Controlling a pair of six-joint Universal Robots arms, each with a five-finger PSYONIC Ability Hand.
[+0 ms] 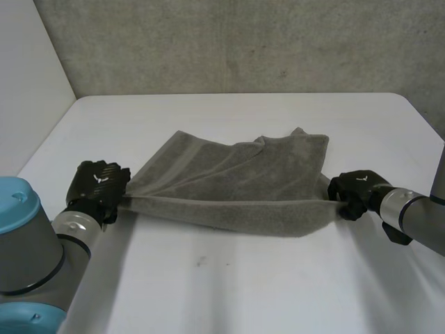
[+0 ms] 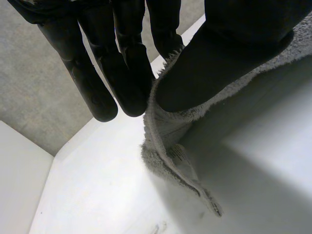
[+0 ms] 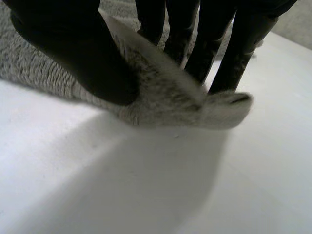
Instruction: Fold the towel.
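A grey towel [image 1: 236, 182] hangs stretched between my two hands just above the white table [image 1: 229, 278], its far part lying rumpled on the table. My left hand [image 1: 99, 186] pinches the towel's near left corner [image 2: 165, 141] between its thumb [image 2: 229, 53] and fingers [image 2: 124, 68]. My right hand [image 1: 356, 193] pinches the near right corner [image 3: 180, 102], with the thumb [image 3: 83, 53] on one side and the fingers [image 3: 204, 53] on the other. The near edge sags a little between the two hands.
A grey concrete wall [image 1: 236, 45] stands behind the table's far edge, and a white panel [image 1: 31, 76] closes the left side. Bare table lies in front of the towel and beyond it.
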